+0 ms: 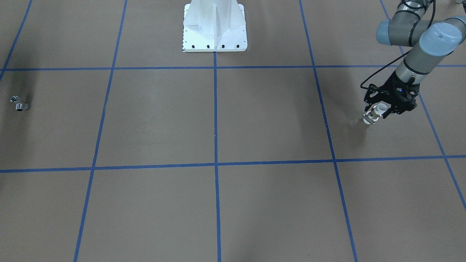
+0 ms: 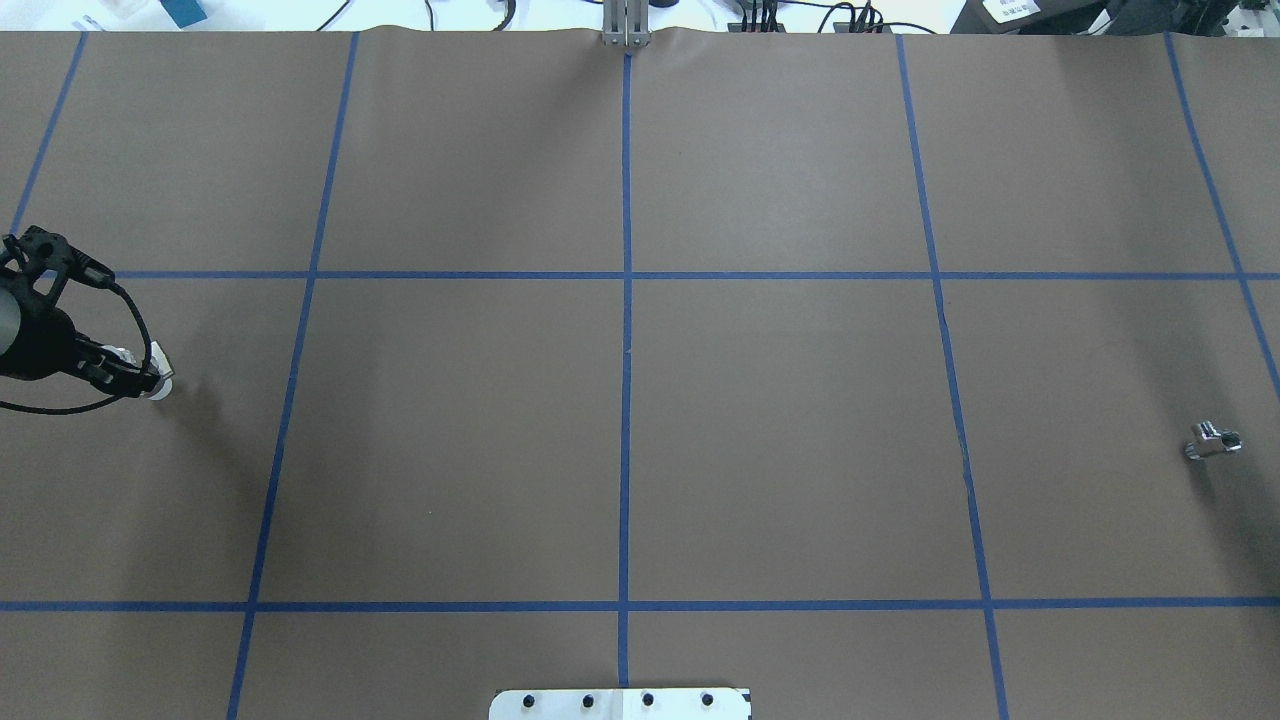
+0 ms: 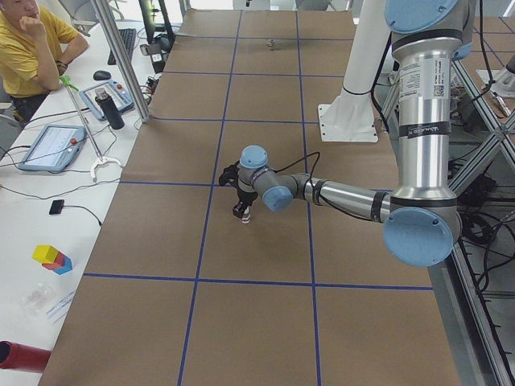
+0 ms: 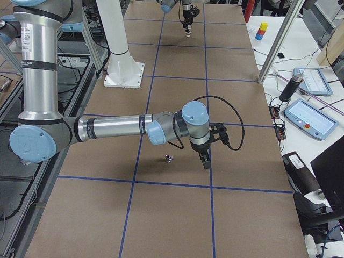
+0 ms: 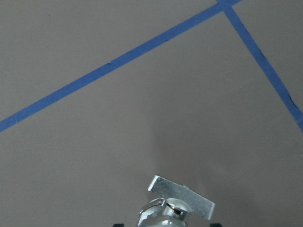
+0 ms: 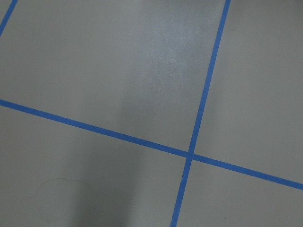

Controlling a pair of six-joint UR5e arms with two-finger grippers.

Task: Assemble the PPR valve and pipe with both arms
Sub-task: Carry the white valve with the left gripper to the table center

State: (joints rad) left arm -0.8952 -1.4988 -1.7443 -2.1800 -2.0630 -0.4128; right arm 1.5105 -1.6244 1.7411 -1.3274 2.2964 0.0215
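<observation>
- Currently, the left gripper (image 1: 376, 113) is closing its fingers on the valve (image 1: 378, 109), which sits between them with its white open end turned upward and away from the table (image 2: 700, 400).
- At the bottom edge of the left wrist view, the valve's flat lever (image 5: 181, 192) projects forward. The tips of both fingers are in that view.
- From these pictures it cannot be told whether the valve rests on the table or hangs just above it.
- Far from the valve, the pipe (image 2: 1212, 440) lies loose on the table at the robot's right end, with nothing touching it.
- In the overhead view, the pipe's longer run lies roughly across the picture, with a short stub pointing toward the far edge.
- Only the right side view shows the right gripper (image 4: 206, 161), so it cannot be told whether its fingers are open or closed.
- In that view the pipe lies near the right gripper, apart from it and offset toward the robot's side. The right arm is clearly the nearer one.
- Judgement: the coming move belongs to the left gripper, which closes on the valve. The right arm must shift toward the robot and come down over the pipe, with the fingers set across the longer run.
</observation>
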